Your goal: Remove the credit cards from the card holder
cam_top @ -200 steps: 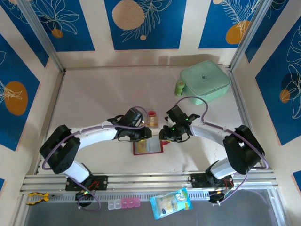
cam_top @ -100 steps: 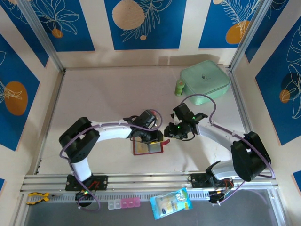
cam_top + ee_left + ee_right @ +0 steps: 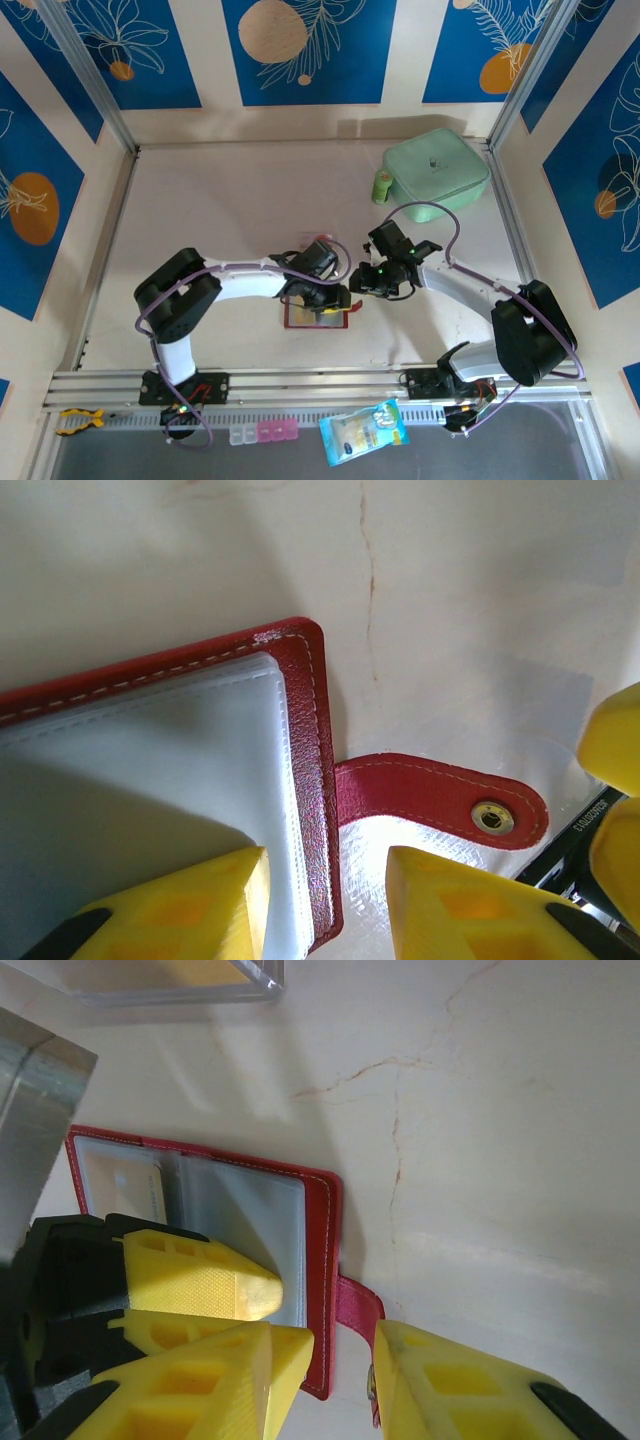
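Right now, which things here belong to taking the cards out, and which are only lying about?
For the job:
card holder
tan card in its pocket

Lying about:
mint-green case
small green bottle
clear box
blue packet

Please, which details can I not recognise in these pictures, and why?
Top view: pockets of the flat red rectangular wallet, hidden under the left arm.
Right wrist view: thin tan card, print blurred, partly behind the left fingers.
Same view: clear plastic box, cut off by the top edge.
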Controlling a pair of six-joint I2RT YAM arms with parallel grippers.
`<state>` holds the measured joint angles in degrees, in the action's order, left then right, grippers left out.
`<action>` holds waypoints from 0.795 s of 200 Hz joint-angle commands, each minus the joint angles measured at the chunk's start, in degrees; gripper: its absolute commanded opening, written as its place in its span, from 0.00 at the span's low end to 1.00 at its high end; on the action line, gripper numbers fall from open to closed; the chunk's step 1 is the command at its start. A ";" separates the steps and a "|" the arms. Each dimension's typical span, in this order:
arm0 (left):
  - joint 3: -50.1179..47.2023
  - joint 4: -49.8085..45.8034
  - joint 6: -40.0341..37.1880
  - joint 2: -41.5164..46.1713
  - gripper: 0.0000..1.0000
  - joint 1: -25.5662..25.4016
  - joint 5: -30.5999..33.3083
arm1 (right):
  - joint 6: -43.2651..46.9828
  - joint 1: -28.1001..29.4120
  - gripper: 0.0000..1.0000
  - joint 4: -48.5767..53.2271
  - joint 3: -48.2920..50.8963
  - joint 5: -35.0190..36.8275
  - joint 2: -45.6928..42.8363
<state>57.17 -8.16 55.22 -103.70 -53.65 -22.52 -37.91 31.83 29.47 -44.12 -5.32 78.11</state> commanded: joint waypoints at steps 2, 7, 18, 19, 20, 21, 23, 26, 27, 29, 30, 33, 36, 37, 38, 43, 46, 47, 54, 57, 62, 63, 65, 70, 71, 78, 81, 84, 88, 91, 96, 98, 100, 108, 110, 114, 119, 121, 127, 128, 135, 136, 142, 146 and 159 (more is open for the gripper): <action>3.23 -1.55 -0.60 -0.73 0.37 -0.58 -0.67 | 0.68 -0.37 0.33 1.87 -0.29 -0.45 -1.33; 3.99 -2.09 -0.93 -0.51 0.37 -0.56 -0.25 | 0.78 -0.41 0.33 2.15 -0.55 -0.47 -1.30; 5.15 -3.34 -1.83 0.13 0.37 -0.44 0.73 | 0.81 -0.45 0.33 2.49 -0.96 -0.45 -1.54; 5.28 -3.48 -1.90 0.19 0.37 -0.47 0.81 | 0.77 -0.45 0.33 2.51 -1.01 -0.46 -1.50; 5.35 -3.54 -1.93 0.27 0.37 -0.44 0.95 | 0.75 -0.45 0.33 2.51 -1.03 -0.47 -1.53; 5.42 -3.67 -2.03 0.30 0.37 -0.46 1.01 | 0.79 -0.46 0.33 2.52 -1.09 -0.56 -1.54; 5.59 -3.85 -2.22 0.38 0.37 -0.44 1.13 | 0.75 -0.46 0.33 2.52 -1.11 -0.57 -1.55; 5.74 -4.18 -2.34 0.56 0.37 -0.38 1.40 | 0.73 -0.46 0.33 2.54 -1.14 -0.69 -1.65; 5.75 -4.25 -2.46 0.63 0.37 -0.39 1.46 | 0.69 -0.46 0.33 2.53 -1.14 -0.71 -1.69; 5.76 -4.41 -2.59 0.74 0.37 -0.40 1.64 | 0.66 -0.46 0.33 2.54 -1.19 -0.80 -1.72; 5.85 -4.45 -2.63 0.81 0.37 -0.40 1.71 | 0.65 -0.46 0.33 2.57 -1.26 -0.86 -1.68; 5.81 -4.71 -2.78 1.06 0.37 -0.35 2.02 | 0.54 -0.45 0.33 2.59 -1.24 -1.02 -1.79; 5.78 -4.93 -2.94 1.30 0.37 -0.28 2.30 | 0.47 -0.46 0.33 2.57 -1.31 -1.22 -1.78; 5.77 -4.97 -3.02 1.35 0.37 -0.25 2.35 | 0.42 -0.41 0.33 2.54 -1.32 -1.24 -1.80; 5.77 -5.04 -3.06 1.42 0.36 -0.24 2.42 | 0.45 -0.44 0.33 2.53 -1.32 -1.30 -1.85; 5.45 -5.28 -3.31 1.87 0.36 -0.08 2.86 | 0.28 -0.37 0.33 2.50 -1.40 -1.63 -1.82; 5.19 -5.43 -3.36 2.14 0.37 0.01 3.17 | 0.18 -0.39 0.33 2.37 -1.41 -1.82 -1.93; 5.12 -5.49 -3.41 2.25 0.37 0.02 3.27 | 0.15 -0.34 0.33 2.36 -1.41 -1.90 -1.92; 4.24 -5.70 -3.56 2.97 0.36 0.36 3.83 | -0.17 -0.28 0.33 2.10 -1.33 -2.44 -2.04; 3.85 -5.72 -3.51 3.34 0.36 0.53 4.07 | -0.29 -0.28 0.33 1.88 -1.28 -2.75 -2.04; 2.99 -5.55 -3.46 3.93 0.36 0.85 4.38 | -0.58 -0.28 0.33 1.54 -1.23 -3.21 -2.08; 2.84 -5.55 -3.50 4.11 0.36 0.93 4.44 | -0.62 -0.28 0.33 1.46 -1.19 -3.30 -2.04; 2.44 -5.53 -3.40 4.36 0.36 1.05 4.53 | -0.77 -0.28 0.33 1.33 -1.16 -3.49 -2.07; 1.51 -5.25 -3.37 5.07 0.36 1.33 4.74 | -1.05 -0.21 0.33 1.02 -1.12 -3.87 -1.98; 1.22 -5.22 -3.32 5.30 0.36 1.43 4.84 | -1.08 -0.25 0.33 0.89 -1.09 -4.02 -1.94; -0.26 -4.88 -3.25 6.37 0.35 1.96 5.10 | -1.53 -0.13 0.33 0.45 -0.97 -4.50 -1.83; -0.90 -4.74 -3.13 6.92 0.35 2.19 5.26 | -1.74 -0.15 0.32 0.27 -0.97 -4.66 -1.84; -1.62 -4.70 -3.15 7.40 0.35 2.46 5.40 | -1.83 -0.05 0.32 0.09 -0.97 -4.78 -1.76; -2.49 -4.59 -3.06 8.10 0.35 2.76 5.61 | -2.03 0.03 0.33 -0.04 -1.05 -4.85 -1.68; -3.21 -4.53 -3.02 8.66 0.34 3.02 5.76 | -2.16 0.13 0.33 -0.16 -1.10 -4.89 -1.54; -4.29 -4.57 -3.02 9.51 0.34 3.50 6.01 | -2.42 0.30 0.32 -0.38 -1.14 -5.15 -1.38; -4.68 -4.58 -3.02 9.84 0.34 3.76 6.11 | -2.49 0.37 0.32 -0.51 -1.21 -5.25 -1.38; -5.18 -4.58 -3.01 10.25 0.34 3.95 6.23 | -2.56 0.41 0.32 -0.66 -1.27 -5.36 -1.29; -6.91 -4.53 -3.09 11.66 0.33 4.72 6.56 | -2.92 0.51 0.32 -1.18 -1.32 -5.73 -1.00; -7.29 -4.50 -3.10 12.03 0.33 4.94 6.65 | -2.99 0.60 0.32 -1.24 -1.32 -5.81 -0.91; -8.04 -4.55 -3.19 12.61 0.33 5.33 6.74 | -3.19 0.70 0.32 -1.53 -1.37 -6.05 -0.79; -9.06 -4.70 -3.33 13.37 0.33 5.83 6.79 | -3.45 0.75 0.32 -1.93 -1.41 -6.40 -0.56; -9.37 -4.72 -3.36 13.64 0.33 6.12 6.79 | -3.54 0.83 0.32 -2.07 -1.41 -6.51 -0.51; -10.41 -4.93 -3.49 14.47 0.32 6.84 6.88 | -3.82 0.90 0.32 -2.56 -1.49 -6.90 -0.21; -10.58 -4.98 -3.52 14.61 0.32 6.95 6.88 | -3.87 0.92 0.32 -2.61 -1.49 -6.94 -0.13; -11.71 -5.19 -3.77 15.53 0.32 7.63 7.05 | -4.15 1.10 0.32 -3.06 -1.63 -7.35 0.25; -11.85 -5.33 -3.79 15.67 0.32 7.70 7.10 | -4.17 1.11 0.32 -3.13 -1.65 -7.43 0.36; -12.72 -5.67 -3.89 16.37 0.31 8.28 7.27 | -4.42 1.33 0.32 -3.37 -1.83 -7.58 0.74; -13.29 -5.86 -3.96 16.85 0.31 8.68 7.43 | -4.53 1.46 0.32 -3.57 -1.97 -7.76 1.05; -15.09 -5.99 -4.15 18.04 0.32 9.75 7.63 | -4.87 2.15 0.32 -3.96 -2.45 -7.95 2.03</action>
<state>44.95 -12.71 52.31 -88.40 -45.67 -16.36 -40.99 32.91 26.94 -44.51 -10.63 78.26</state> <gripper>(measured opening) 0.314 0.324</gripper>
